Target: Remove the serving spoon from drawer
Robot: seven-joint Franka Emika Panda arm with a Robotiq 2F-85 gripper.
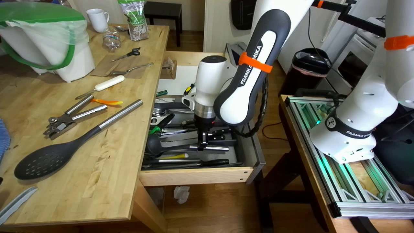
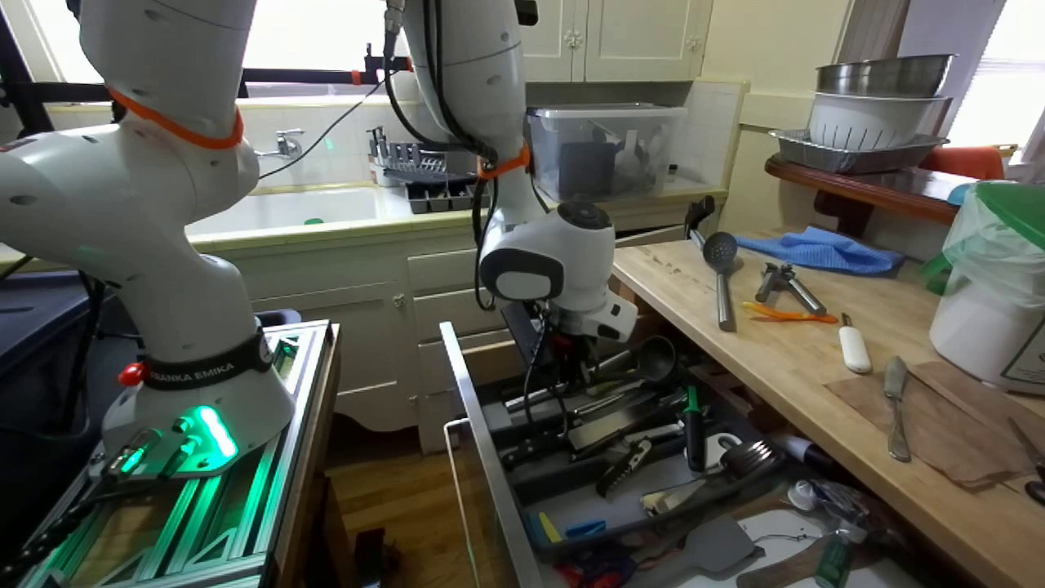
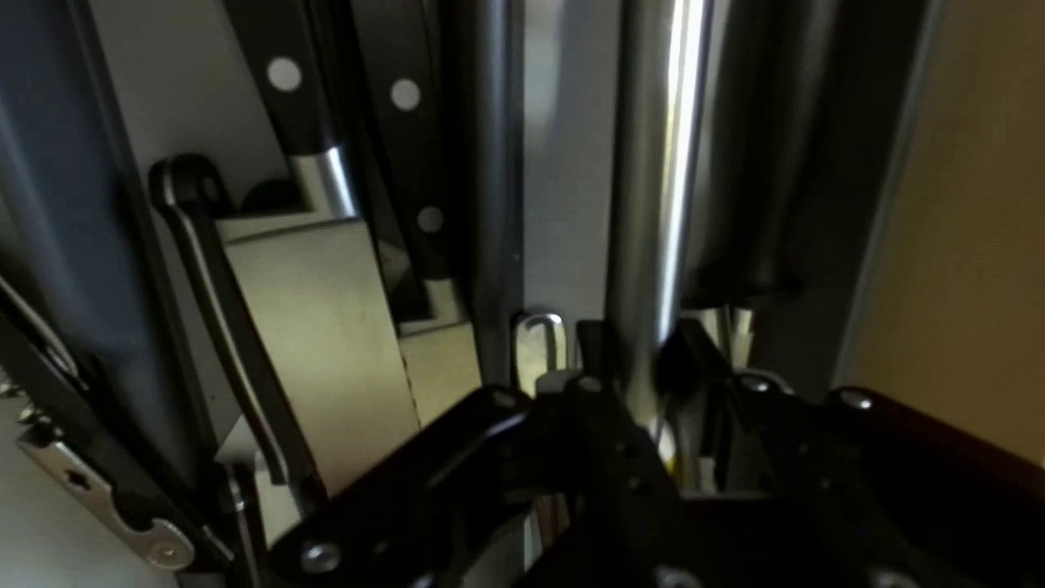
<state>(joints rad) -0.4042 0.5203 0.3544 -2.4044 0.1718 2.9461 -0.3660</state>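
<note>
The serving spoon lies in the drawer point(image 1: 197, 177), its round dark bowl point(image 1: 154, 145) toward the counter and its grey metal handle toward the drawer front. The bowl point(image 2: 657, 359) also shows in an exterior view, near the drawer's back corner. My gripper point(image 1: 202, 148) points down into the drawer at the handle. In the wrist view the fingertips point(image 3: 642, 339) press close on both sides of the shiny handle point(image 3: 660, 163), with no visible gap. The gripper looks shut on it. I cannot tell whether the spoon is lifted off the tray. In an exterior view the fingertips are hidden behind the wrist and cables.
Knives point(image 3: 310, 327) and other utensils crowd the dark tray beside the handle. The grey drawer front point(image 2: 483, 445) stands up near the arm. The wooden counter point(image 1: 106, 161) overhangs the drawer's back and carries a black slotted spoon point(image 1: 48, 158), a can opener point(image 1: 72, 119) and a lidded bucket point(image 1: 81, 61).
</note>
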